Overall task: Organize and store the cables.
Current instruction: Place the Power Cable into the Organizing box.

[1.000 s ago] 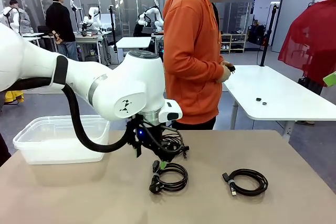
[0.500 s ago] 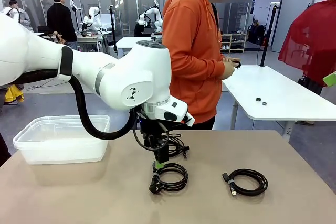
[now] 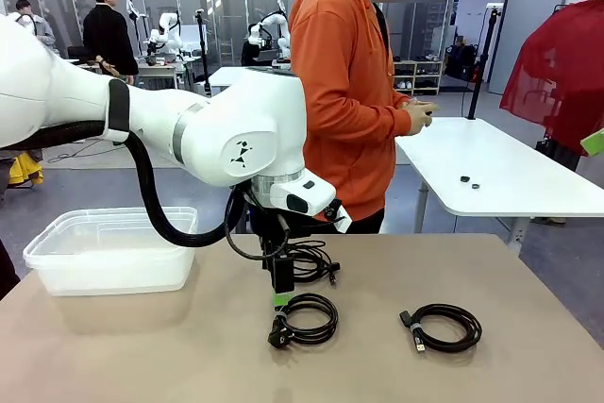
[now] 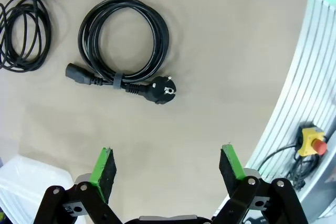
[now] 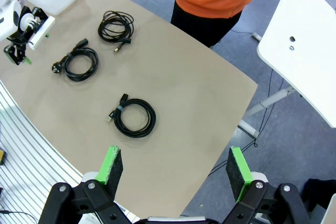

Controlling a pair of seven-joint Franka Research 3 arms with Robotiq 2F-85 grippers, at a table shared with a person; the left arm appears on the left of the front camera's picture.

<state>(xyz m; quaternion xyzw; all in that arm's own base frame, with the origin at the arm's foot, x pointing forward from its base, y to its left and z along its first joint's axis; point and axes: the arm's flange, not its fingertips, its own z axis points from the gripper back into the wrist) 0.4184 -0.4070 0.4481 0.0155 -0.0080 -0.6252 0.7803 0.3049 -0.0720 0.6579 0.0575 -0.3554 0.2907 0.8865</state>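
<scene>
**Left hand poised over the power cord coil, bin waiting empty**

The left hand (image 3: 281, 282) hangs fingers-down over the tabletop (image 3: 142, 356), jaws spread wide and gripping nothing. In its wrist view both green pads (image 4: 105, 165) stand apart with bare surface between them. The power cord coil (image 4: 84, 38) lies flat toward the top of that frame, ahead of the fingers and slightly left of their midline. Its two plug ends sit along the coil's lower edge, running left to right, roughly in line with the gap between the pads. So, by my reading, the hand must travel forward and down before closing across the bundled strands.

A looser coil (image 3: 316, 266) lies just behind the left hand in the front view. A third coil (image 3: 472, 327) rests well apart at lower right.

The right hand (image 5: 174, 169) is also released and empty, high above everything; the left arm is clearly nearer.

The clear bin (image 3: 57, 261) sits at the left edge and appears to hold no cables yet.
</scene>
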